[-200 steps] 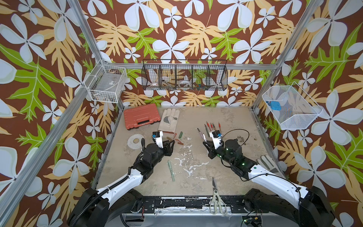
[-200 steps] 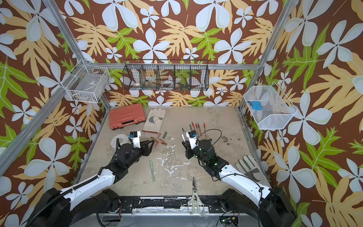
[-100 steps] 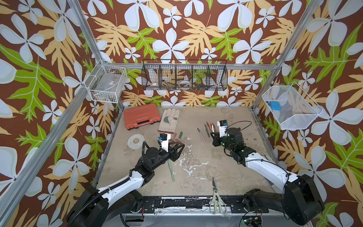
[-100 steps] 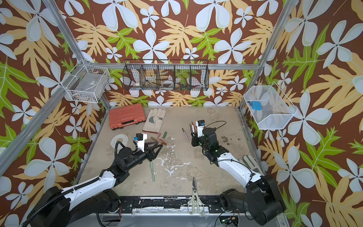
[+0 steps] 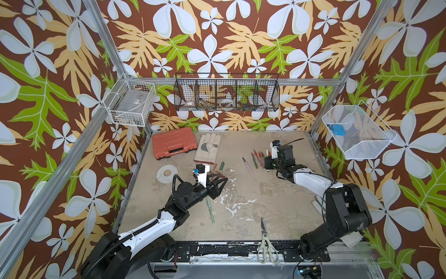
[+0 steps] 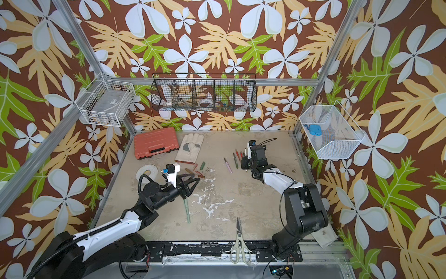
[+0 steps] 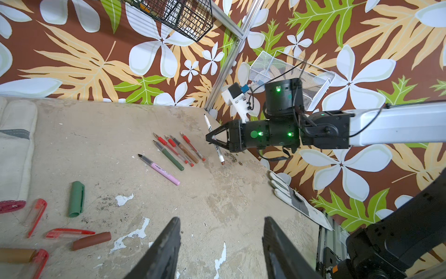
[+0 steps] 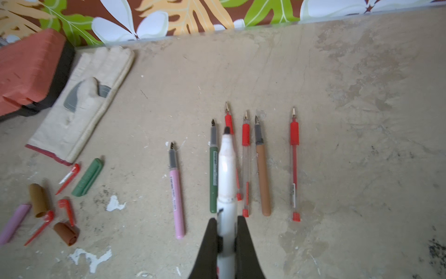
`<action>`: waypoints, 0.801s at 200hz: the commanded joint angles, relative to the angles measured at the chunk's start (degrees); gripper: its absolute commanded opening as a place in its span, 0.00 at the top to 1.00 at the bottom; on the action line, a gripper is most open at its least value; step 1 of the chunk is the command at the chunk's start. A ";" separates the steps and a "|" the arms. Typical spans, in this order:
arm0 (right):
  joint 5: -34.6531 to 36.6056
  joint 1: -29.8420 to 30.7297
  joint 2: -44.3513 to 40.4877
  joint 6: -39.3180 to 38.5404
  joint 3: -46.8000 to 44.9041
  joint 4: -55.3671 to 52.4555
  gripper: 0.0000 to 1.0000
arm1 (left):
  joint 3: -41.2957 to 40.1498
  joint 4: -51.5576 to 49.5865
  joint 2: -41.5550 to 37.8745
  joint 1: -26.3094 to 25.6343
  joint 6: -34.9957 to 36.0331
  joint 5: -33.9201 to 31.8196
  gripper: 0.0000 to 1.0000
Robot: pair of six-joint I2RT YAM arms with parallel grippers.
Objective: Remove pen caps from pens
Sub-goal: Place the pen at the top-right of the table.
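My right gripper (image 8: pixel 226 232) is shut on a white pen (image 8: pixel 225 169) with its dark tip bare, held just above a row of uncapped pens: pink (image 8: pixel 177 193), dark green (image 8: pixel 213 178), tan (image 8: pixel 263 178) and red (image 8: pixel 294 169). In both top views it hangs at the back right (image 5: pixel 267 165) (image 6: pixel 245 165). My left gripper (image 7: pixel 220 241) is open and empty, high over mid-table (image 5: pixel 220 184) (image 6: pixel 194 183). A pale green pen (image 5: pixel 209 210) lies just in front of it. Loose pen caps lie behind it: dark green (image 7: pixel 76 199), brown (image 7: pixel 91 240), red (image 7: pixel 36 215), pink (image 8: pixel 14 223).
At the back left of the table lie an orange tool case (image 5: pixel 173 142) and a pale work glove (image 5: pixel 208 147). A white disc (image 5: pixel 167 172) sits by the left wall. Scissors (image 5: pixel 265 241) lie at the front edge, and a second glove (image 7: pixel 289 195) by the right wall.
My right arm has carried the white pen from mid-table back and to the right, over the pen row. My left gripper has opened wider and shifted slightly right.
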 commanded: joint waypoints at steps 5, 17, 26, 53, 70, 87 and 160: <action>2.53 -0.44 2.63 -1.63 1.48 -1.48 1.00 | -0.14 2.23 -0.73 -0.25 -0.08 1.30 0.44; 2.78 -0.98 4.22 -1.46 2.57 -1.78 1.00 | -0.24 2.10 -1.20 -0.29 -0.02 1.27 0.44; 2.67 -1.74 5.58 -1.34 3.60 -2.35 1.00 | -0.24 2.03 -1.47 -0.29 0.01 1.23 0.44; 3.36 -5.34 8.57 -0.99 6.12 -3.96 1.00 | -0.24 1.73 -2.01 -0.29 0.10 1.19 0.44; 3.89 -6.91 11.33 -1.51 8.58 -5.99 1.00 | -0.17 1.77 -2.05 -0.37 0.09 1.30 0.44; 4.57 -7.51 14.58 -2.77 10.94 -8.29 1.00 | -0.24 1.80 -2.04 -0.36 0.12 1.21 0.44; 3.72 -10.24 20.09 -3.22 14.78 -10.36 0.96 | 0.05 1.84 -0.04 -0.37 0.54 1.03 0.43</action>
